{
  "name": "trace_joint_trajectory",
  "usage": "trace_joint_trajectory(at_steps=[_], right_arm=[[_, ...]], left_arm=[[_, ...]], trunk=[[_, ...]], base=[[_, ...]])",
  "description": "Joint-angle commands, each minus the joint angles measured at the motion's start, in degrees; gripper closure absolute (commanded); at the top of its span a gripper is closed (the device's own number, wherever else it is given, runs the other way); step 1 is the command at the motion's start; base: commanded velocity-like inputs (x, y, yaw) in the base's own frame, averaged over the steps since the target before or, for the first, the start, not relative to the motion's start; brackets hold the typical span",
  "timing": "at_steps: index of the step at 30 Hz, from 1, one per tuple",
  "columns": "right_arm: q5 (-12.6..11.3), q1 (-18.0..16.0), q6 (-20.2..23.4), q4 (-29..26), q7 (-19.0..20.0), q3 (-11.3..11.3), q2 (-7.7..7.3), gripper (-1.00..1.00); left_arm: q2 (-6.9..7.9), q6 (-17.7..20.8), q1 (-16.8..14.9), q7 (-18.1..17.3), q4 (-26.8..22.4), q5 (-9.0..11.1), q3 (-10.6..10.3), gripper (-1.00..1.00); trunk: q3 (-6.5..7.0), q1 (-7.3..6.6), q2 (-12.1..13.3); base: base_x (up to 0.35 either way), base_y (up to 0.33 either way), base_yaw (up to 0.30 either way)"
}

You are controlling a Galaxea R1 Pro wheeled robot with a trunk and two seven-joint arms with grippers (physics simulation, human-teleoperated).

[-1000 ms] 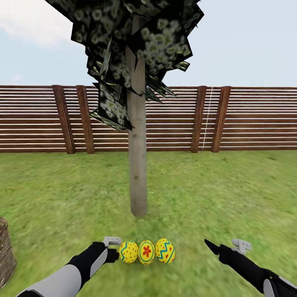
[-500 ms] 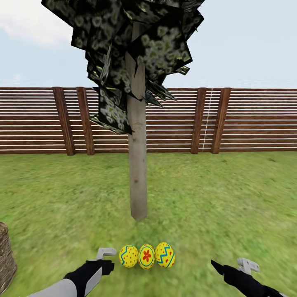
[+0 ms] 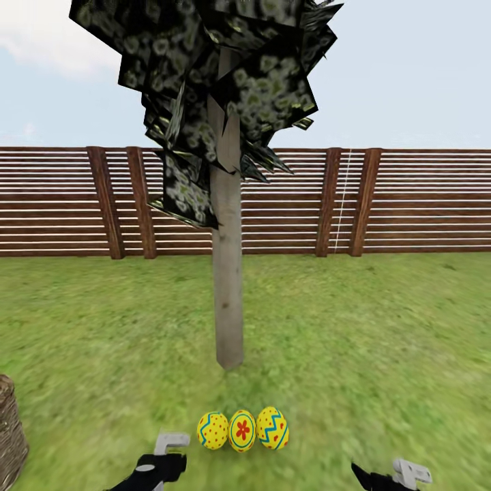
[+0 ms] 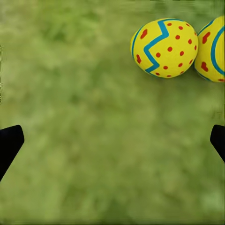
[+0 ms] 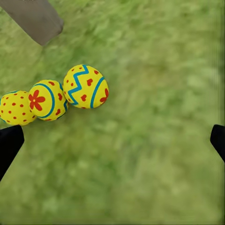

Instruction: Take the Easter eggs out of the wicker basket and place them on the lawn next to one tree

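Three eggs lie in a tight row on the lawn (image 3: 382,354), just in front of the foot of the tree (image 3: 228,300): the red-dotted egg (image 3: 213,431) on the left, the flower egg (image 3: 242,431) in the middle, the zigzag egg (image 3: 272,428) on the right, each touching its neighbour. They lie turned different ways. The row runs across the view, parallel to the fence (image 3: 409,201) behind.

The wicker basket (image 3: 10,429) sits at the left edge, well apart from the eggs; its inside cannot be seen from here.

The left tool (image 3: 168,447) is low in the head view, just beside the dotted egg, and holds nothing; in its wrist view its dark fingertips (image 4: 9,143) stand wide apart over bare grass. The right tool (image 3: 389,474) is also empty, with its fingertips (image 5: 9,143) spread apart, near the zigzag egg.

The placing looks done. The step in hand is, I judge, a clean retreat: draw both arms straight away from the row, low and slow, without sweeping sideways. A lying egg rolls easily, and since they touch, one nudge could roll all three.
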Motion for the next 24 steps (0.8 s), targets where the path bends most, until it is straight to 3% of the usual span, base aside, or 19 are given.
trace_joint_trajectory(at_steps=[1,8,24], right_arm=[[0.29,0.01,-0.55,0.63,0.38,-0.19,0.02,-1.00],[0.37,0.20,-3.45,3.24,0.35,-0.98,-0.10,-1.00],[0.41,0.22,-3.93,4.15,0.32,-1.87,-0.11,-1.00]], left_arm=[[0.01,-0.50,0.24,0.30,-0.04,0.51,-0.50,-1.00],[0.00,-3.77,2.15,0.30,-0.04,0.50,-0.51,-1.00],[-0.08,-4.74,2.51,0.30,-0.04,0.42,-0.76,-1.00]], trunk=[[0.13,-0.24,0.39],[1.38,-1.77,3.20],[4.26,-5.29,9.61]], base=[[0.000,0.000,0.000],[0.000,0.000,0.000],[0.000,0.000,0.000]])
